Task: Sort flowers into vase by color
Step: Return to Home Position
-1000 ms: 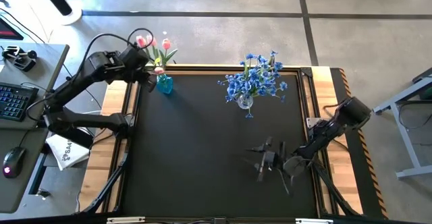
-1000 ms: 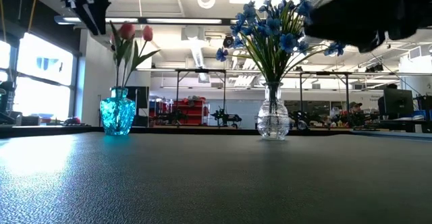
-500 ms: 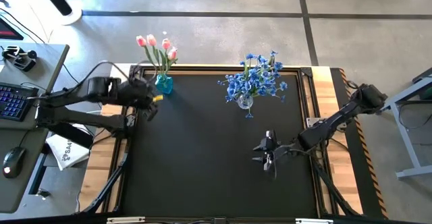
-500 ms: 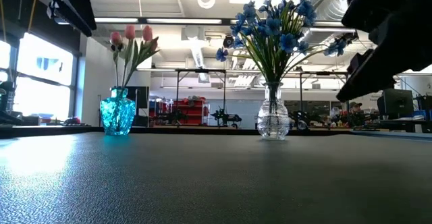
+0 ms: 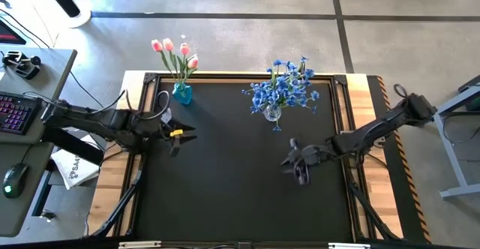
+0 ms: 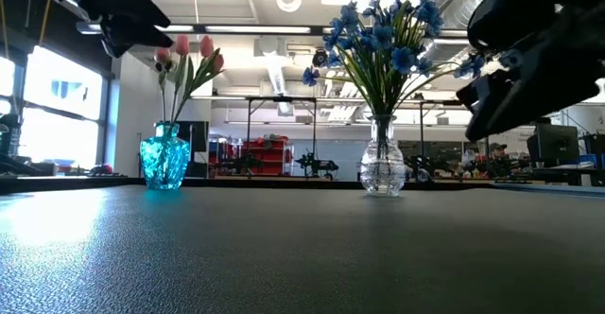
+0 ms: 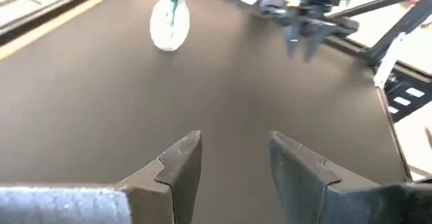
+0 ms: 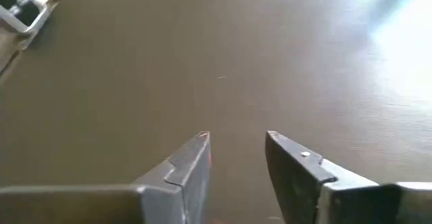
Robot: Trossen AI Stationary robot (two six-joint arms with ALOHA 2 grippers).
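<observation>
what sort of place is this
Probably a robotics lab in an open workshop hall: the left arm and right arm at a black-topped table, a keyboard alongside, exposed ceiling ducts.

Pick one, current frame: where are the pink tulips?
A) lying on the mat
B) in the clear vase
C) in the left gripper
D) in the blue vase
D: the pink tulips stand in the blue vase at the back left of the mat; the clear vase holds only blue blossoms, and the left gripper is open and empty.
</observation>
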